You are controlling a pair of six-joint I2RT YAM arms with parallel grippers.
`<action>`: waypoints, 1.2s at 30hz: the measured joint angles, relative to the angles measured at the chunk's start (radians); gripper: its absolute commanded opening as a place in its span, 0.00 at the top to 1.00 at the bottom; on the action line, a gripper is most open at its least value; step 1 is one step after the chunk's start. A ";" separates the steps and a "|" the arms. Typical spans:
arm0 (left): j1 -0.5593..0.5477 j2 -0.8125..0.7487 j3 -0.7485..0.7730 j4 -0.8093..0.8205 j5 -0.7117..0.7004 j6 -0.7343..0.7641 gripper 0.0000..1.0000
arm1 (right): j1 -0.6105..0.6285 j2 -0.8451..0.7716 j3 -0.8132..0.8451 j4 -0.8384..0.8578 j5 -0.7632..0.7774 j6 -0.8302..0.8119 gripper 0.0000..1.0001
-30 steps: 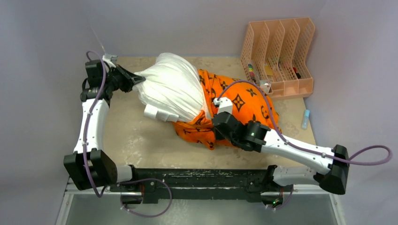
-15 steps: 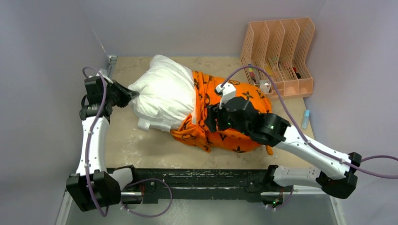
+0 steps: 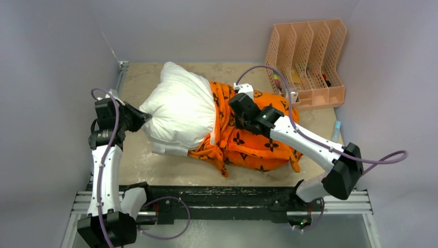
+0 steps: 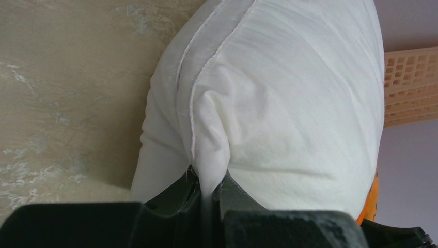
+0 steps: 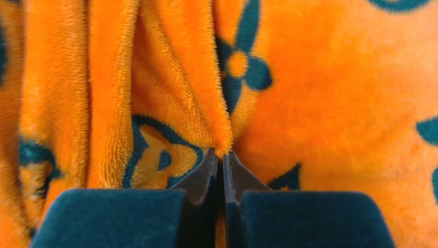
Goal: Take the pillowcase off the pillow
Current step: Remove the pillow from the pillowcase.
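Clamping tight above the mottled beige table between grey walls, left claw holds the pillow, right claw the pillowcase.

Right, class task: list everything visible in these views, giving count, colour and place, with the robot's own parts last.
pillow: one, plain white, centre-left of the table, left part uncovered
pillowcase: one, orange with black motifs, bunched over the pillow's right end
file organiser: one, peach, far right corner, four slots
small items: several, mixed colours, inside the organiser; too small to identify
small object: one, pale blue, right edge of the table
table: one, mottled beige, under everything
left arm, right arm: white and black, based at the near edge
left gripper: black, shut on the pillow's corner
right gripper: black, shut on a pillowcase fold
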 measured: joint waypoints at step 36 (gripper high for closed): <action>-0.065 0.088 0.258 -0.050 -0.002 0.109 0.24 | -0.634 -0.244 -0.025 0.062 -0.707 -0.189 0.30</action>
